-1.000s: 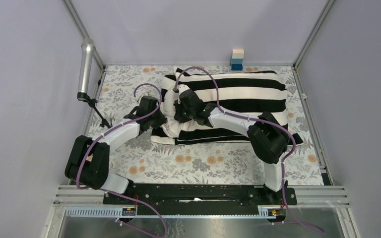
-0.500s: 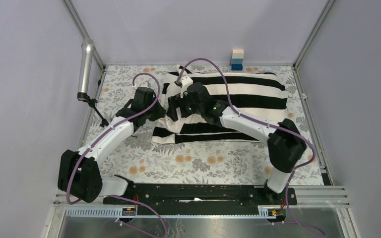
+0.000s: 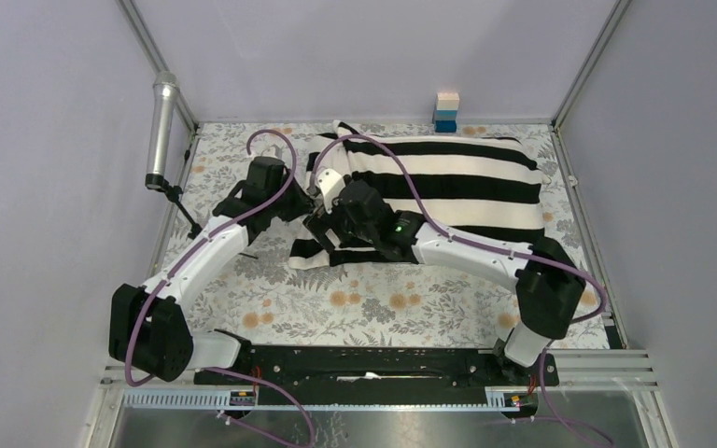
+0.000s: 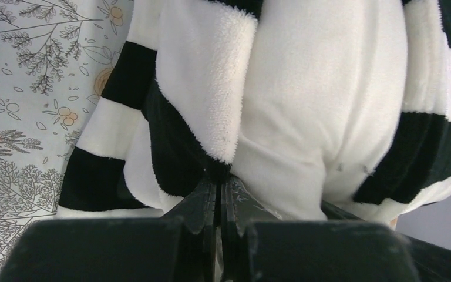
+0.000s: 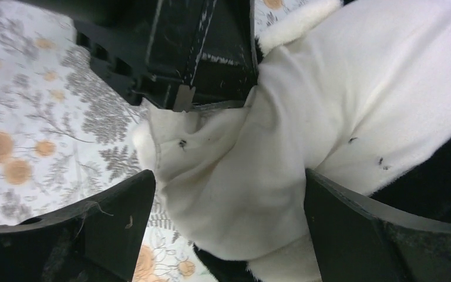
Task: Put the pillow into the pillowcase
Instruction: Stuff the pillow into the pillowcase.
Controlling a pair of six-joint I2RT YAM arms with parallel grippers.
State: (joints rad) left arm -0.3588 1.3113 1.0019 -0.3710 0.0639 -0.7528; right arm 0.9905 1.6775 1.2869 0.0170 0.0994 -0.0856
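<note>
One pillow (image 4: 323,106) lies mostly inside one pillowcase (image 3: 448,177) on the desk (image 3: 383,303). Their long axis runs left to right, and the pillow's white end bulges from the pillowcase's left mouth. Two tools work at that mouth: the left tool (image 4: 218,194) is pinched closed on the pillowcase hem, and the right tool (image 5: 226,182) gapes wide around the pillow's corner.

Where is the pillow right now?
In the top view, the pillow sits mostly inside the pillowcase at the far middle of the table; its cream end bulges from the left-hand opening, beside the left gripper.
</note>
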